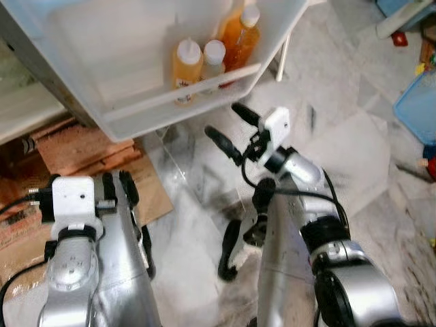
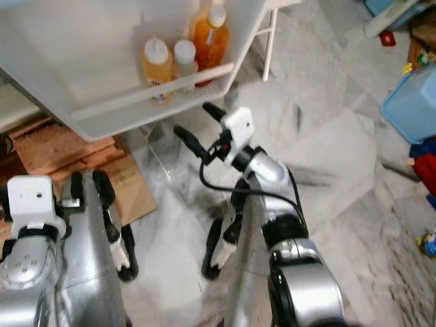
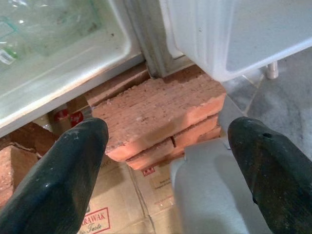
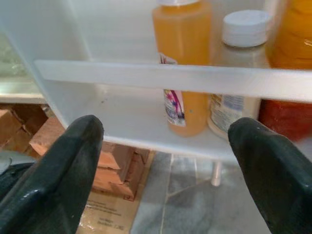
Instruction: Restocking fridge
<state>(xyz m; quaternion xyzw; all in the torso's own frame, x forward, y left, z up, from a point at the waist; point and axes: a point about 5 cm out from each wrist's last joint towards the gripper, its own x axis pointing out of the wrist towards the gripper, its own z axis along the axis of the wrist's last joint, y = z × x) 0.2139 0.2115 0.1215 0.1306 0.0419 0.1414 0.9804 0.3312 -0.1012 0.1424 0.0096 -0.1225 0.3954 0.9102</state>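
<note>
Nearest in the head views, the silver arms fill the foreground: the left gripper (image 1: pixel 117 182) hangs low over cardboard (image 1: pixel 155 194), while the right gripper (image 1: pixel 231 129) reaches up, fingers spread and empty, just below the fridge door shelf (image 1: pixel 178 97). Three bottles (image 1: pixel 187 61) stand at the shelf's right end. In the left wrist view, the fingers (image 3: pixel 56 175) gape wide with nothing held, above red bricks (image 3: pixel 161 114). In the right wrist view, the orange bottle (image 4: pixel 183 29) stands behind the shelf rail (image 4: pixel 175 78).

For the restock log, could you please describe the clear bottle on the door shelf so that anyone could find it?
On the white fridge door shelf, three bottles stand behind the rail. The clear bottle is the middle one, with a wide flat white cap, between the nozzle-topped orange bottle and the taller orange bottle.
</note>
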